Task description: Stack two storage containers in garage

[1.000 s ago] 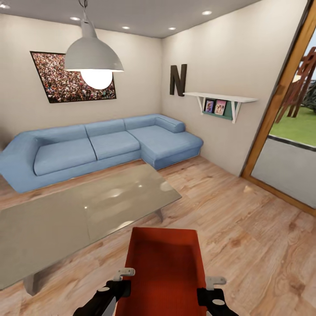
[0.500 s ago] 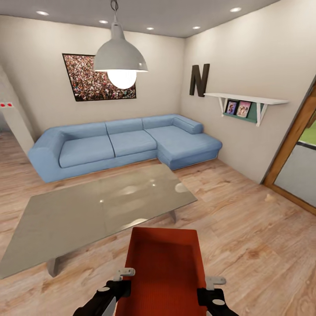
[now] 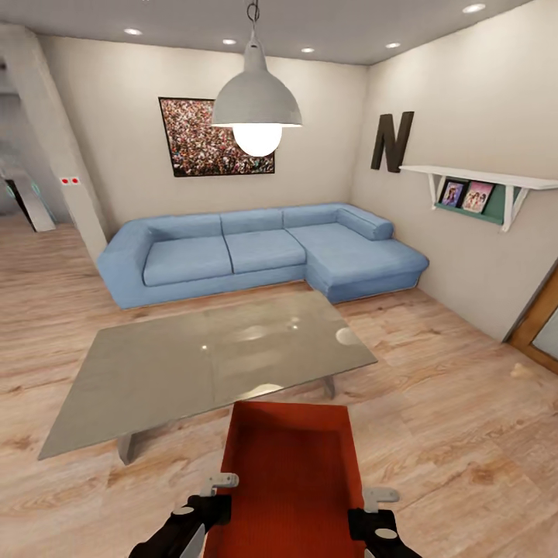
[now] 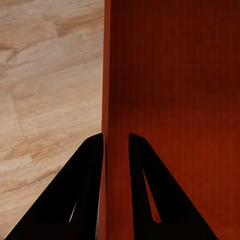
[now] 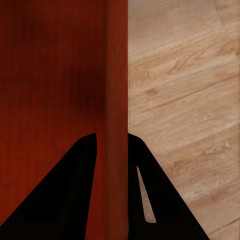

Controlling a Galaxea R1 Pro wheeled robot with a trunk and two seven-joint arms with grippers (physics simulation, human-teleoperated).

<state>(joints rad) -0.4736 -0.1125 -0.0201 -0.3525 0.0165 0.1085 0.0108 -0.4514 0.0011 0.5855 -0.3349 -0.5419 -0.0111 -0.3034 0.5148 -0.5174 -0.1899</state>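
**Technician:** Tool status first: your left tool (image 4: 116,145) is pinching the left wall of the storage container (image 3: 293,473), one finger outside and one inside, as the left wrist view shows. Your right tool (image 5: 111,145) is pinching the opposite wall the same way. The orange-red bin hangs between the two arms, clear of the light wood plank floor (image 3: 457,434), and you are in the living room.

**Operator:** What should I watch for from here?

**Technician:** Three hazards, in my judgement. First, each grip holds only a thin wall edge. If you spread or close the arms unevenly, a wall may slide out of its pinch and the bin may drop or tilt. Second, the glass coffee table (image 3: 209,364) sits just beyond the bin's far edge. Driving forward would likely push the bin into it. Third, a fast base rotation could swing the load and loosen either grip.

**Operator:** And compared with a second ago?

**Technician:** The whole head view has shifted, so the camera has turned, not the furniture. The blue corner sofa (image 3: 256,252), pendant lamp (image 3: 257,108) and wall letter N (image 3: 391,141) now sit further toward the right side of the picture. The glass door has almost left view, and a white pillar (image 3: 54,132) has come in at far left. The bin and both arms hold the same place in the picture.
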